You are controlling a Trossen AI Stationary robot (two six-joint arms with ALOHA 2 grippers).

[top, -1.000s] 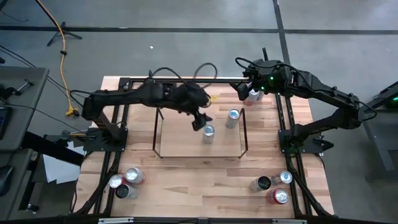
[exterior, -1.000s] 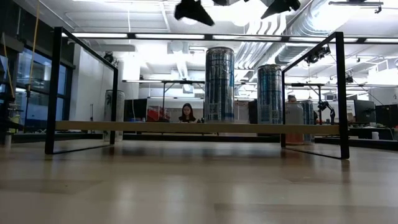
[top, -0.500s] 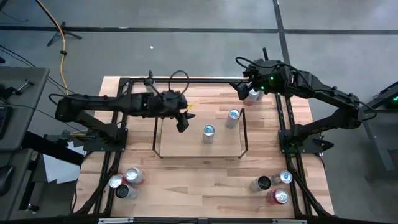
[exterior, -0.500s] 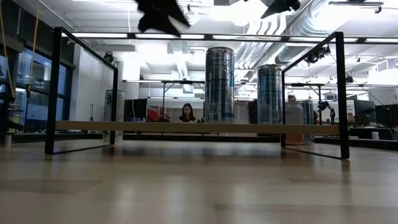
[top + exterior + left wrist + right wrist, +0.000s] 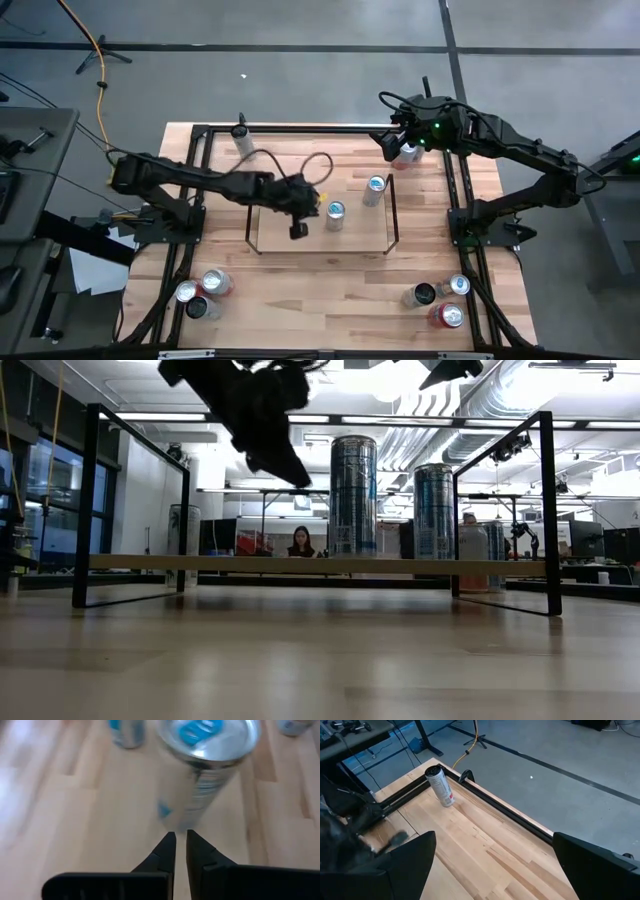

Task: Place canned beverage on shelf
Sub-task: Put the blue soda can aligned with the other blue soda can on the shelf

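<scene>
With the left gripper (image 5: 298, 230) clenched empty over the shelf (image 5: 270, 235), just beside its two silver cans (image 5: 335, 214), reopening before descending on any can (image 5: 211, 283) seems wise, while beyond the shelf the right gripper (image 5: 392, 143) waits, spread wide.

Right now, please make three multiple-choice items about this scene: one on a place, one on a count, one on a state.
1. Where is the left gripper?
A. over the low light-wood shelf
B. beside the front-right cans
C. off the table

2. How many tall silver cans stand on the shelf?
A. none
B. two
C. five

3. How are the left gripper's fingers?
A. wide open
B. shut, holding nothing
C. shut on a can

Answers:
1 A, the high view shows it above the board.
2 B, one can and another stand there.
3 B, the left wrist view shows the fingers together, empty.
</scene>
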